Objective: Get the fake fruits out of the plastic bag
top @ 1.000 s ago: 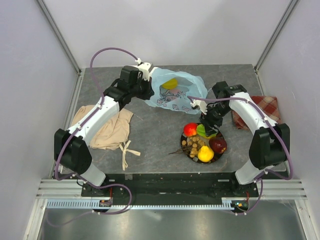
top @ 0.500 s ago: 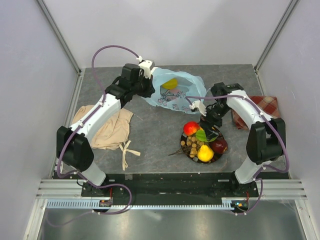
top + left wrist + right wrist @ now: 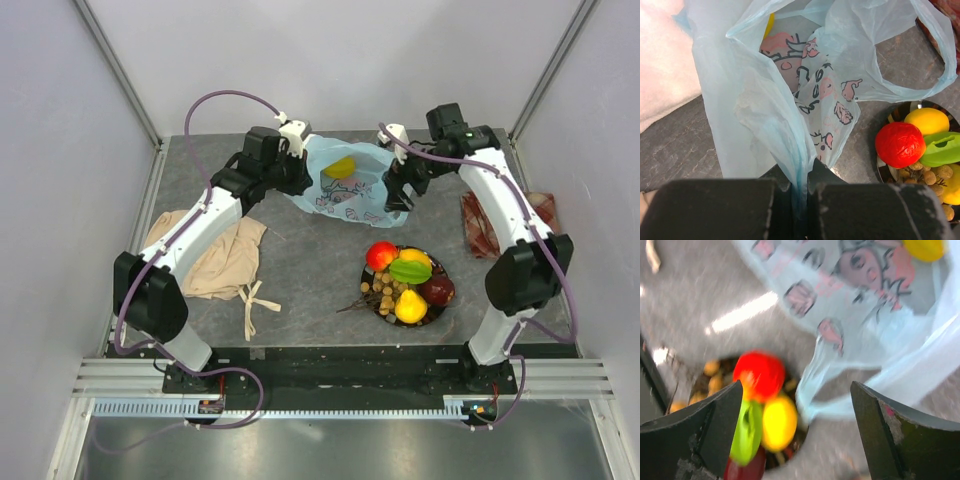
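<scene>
The light-blue plastic bag (image 3: 352,190) lies at the back middle of the table with one yellow fruit (image 3: 342,167) still showing inside. My left gripper (image 3: 300,168) is shut on the bag's left edge (image 3: 790,130) and holds it up. My right gripper (image 3: 397,190) is open and empty above the bag's right side, over a handle loop (image 3: 812,380). A red apple (image 3: 380,257), a lemon (image 3: 415,258), a green piece (image 3: 409,271), a dark-red piece (image 3: 436,290), a yellow pear (image 3: 410,307) and a berry cluster (image 3: 385,292) lie on the dark plate (image 3: 436,310).
A beige cloth (image 3: 215,255) lies at the left under my left arm. A red plaid cloth (image 3: 497,225) lies at the right edge behind my right arm. The plate of fruit stands in front of the bag.
My right gripper has moved from over the plate up and back to the bag's right side. The green piece now lies on the plate. My left gripper has kept its hold.
</scene>
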